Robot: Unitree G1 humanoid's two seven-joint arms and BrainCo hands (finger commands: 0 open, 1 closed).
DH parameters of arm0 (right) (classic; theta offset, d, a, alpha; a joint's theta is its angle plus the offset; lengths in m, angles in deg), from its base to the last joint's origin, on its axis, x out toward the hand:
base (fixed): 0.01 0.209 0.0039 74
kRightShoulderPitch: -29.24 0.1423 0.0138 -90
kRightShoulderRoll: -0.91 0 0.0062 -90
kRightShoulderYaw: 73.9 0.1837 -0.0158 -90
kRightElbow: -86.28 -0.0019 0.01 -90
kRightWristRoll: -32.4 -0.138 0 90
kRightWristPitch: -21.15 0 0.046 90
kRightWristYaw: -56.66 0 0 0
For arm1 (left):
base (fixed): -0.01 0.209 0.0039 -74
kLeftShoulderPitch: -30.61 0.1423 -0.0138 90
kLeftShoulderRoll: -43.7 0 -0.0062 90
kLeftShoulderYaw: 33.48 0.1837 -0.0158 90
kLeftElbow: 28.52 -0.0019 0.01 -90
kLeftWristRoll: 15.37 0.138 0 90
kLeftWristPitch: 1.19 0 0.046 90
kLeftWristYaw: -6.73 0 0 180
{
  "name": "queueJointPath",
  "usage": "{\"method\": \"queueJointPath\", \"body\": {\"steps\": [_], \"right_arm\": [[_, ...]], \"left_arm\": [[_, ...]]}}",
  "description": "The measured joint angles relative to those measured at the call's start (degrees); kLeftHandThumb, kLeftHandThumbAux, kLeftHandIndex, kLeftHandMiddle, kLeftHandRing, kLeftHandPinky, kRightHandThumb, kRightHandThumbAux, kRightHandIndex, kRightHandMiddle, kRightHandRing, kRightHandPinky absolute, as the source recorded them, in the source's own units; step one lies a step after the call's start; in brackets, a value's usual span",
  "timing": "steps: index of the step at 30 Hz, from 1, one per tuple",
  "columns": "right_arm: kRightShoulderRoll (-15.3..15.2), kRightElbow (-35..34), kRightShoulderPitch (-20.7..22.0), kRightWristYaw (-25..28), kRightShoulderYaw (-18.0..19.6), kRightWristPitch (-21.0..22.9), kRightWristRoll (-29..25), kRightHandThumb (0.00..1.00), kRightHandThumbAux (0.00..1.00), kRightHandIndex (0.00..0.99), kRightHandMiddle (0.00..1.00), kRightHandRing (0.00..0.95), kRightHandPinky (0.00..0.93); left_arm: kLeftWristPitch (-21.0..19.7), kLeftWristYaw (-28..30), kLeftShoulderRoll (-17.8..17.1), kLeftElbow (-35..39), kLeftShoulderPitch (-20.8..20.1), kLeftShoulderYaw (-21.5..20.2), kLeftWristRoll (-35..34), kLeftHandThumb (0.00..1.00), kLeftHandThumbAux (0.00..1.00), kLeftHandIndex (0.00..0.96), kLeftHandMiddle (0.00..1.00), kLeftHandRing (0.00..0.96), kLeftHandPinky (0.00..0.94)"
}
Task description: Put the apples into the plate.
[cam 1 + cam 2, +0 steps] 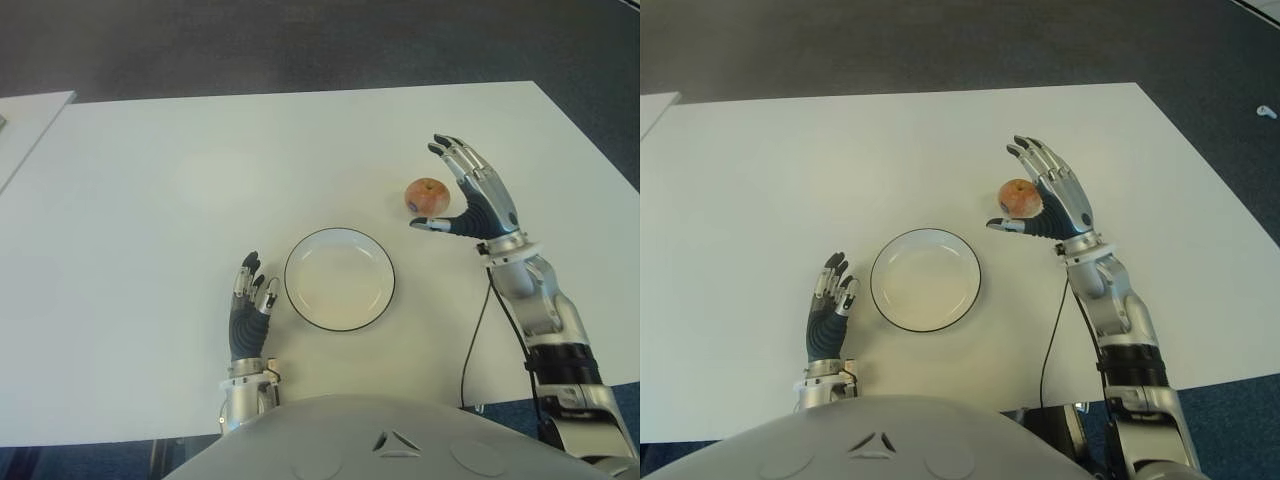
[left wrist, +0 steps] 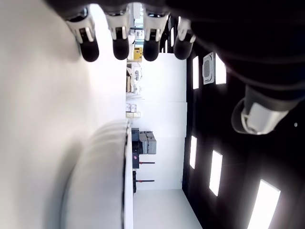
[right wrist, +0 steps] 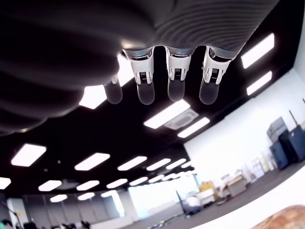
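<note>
One reddish apple (image 1: 427,196) sits on the white table (image 1: 150,200), to the right of and a little beyond the plate. The white plate (image 1: 339,278) with a dark rim is empty and lies in front of my body. My right hand (image 1: 452,190) is open just right of the apple, palm facing it, fingers spread above it and thumb by its near side. I cannot tell whether it touches the fruit. A sliver of the apple (image 3: 286,220) shows in the right wrist view under the straight fingers (image 3: 175,81). My left hand (image 1: 250,300) is open beside the plate's left edge.
A thin black cable (image 1: 478,340) hangs along my right forearm over the table's near edge. A second pale table (image 1: 25,120) shows at the far left. Dark carpet surrounds the table.
</note>
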Motion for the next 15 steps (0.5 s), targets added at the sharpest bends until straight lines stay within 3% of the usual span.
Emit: {"method": "queueJointPath", "body": {"steps": [8, 15], "right_arm": [[-3.02, 11.39, 9.12, -2.84, -5.29, 1.14, 3.29, 0.281, 0.23, 0.0, 0.0, 0.0, 0.0], [-4.41, 19.06, 14.64, -4.14, -9.27, 2.19, 4.21, 0.282, 0.206, 0.0, 0.0, 0.0, 0.0]], "left_arm": [[0.11, -1.11, 0.05, 0.03, -0.06, 0.17, 0.13, 0.075, 0.426, 0.0, 0.0, 0.0, 0.0], [0.26, -1.36, 0.06, -0.08, -0.15, 0.16, 0.13, 0.074, 0.429, 0.0, 0.0, 0.0, 0.0]]}}
